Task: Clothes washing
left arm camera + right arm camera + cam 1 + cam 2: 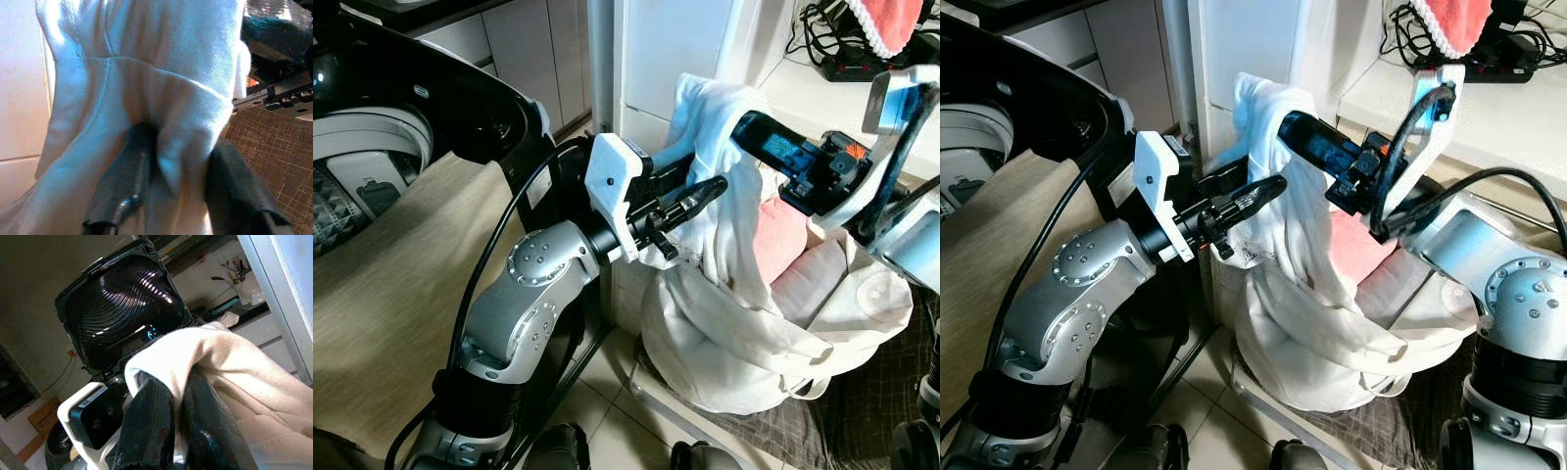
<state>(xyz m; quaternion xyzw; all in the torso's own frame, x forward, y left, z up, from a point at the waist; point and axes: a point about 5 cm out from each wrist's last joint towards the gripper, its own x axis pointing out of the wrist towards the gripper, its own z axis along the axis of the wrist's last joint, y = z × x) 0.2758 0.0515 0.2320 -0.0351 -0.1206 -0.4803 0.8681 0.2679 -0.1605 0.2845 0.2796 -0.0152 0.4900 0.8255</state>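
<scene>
A white garment hangs lifted out of a white laundry bag that stands on the floor at the right. My left gripper reaches into the garment's side and is still open around a fold of it; the cloth is between the spread fingers in the left wrist view. My right gripper is shut on the garment's top edge, which drapes over its fingers. Pink clothing lies inside the bag. The top-loading washing machine is at the far left with its black lid raised.
A beige cover lies in front of the washer. A white cabinet stands behind the bag. On the ledge at the right sit a power strip with cables and a red cloth. A brown checked mat lies under the bag.
</scene>
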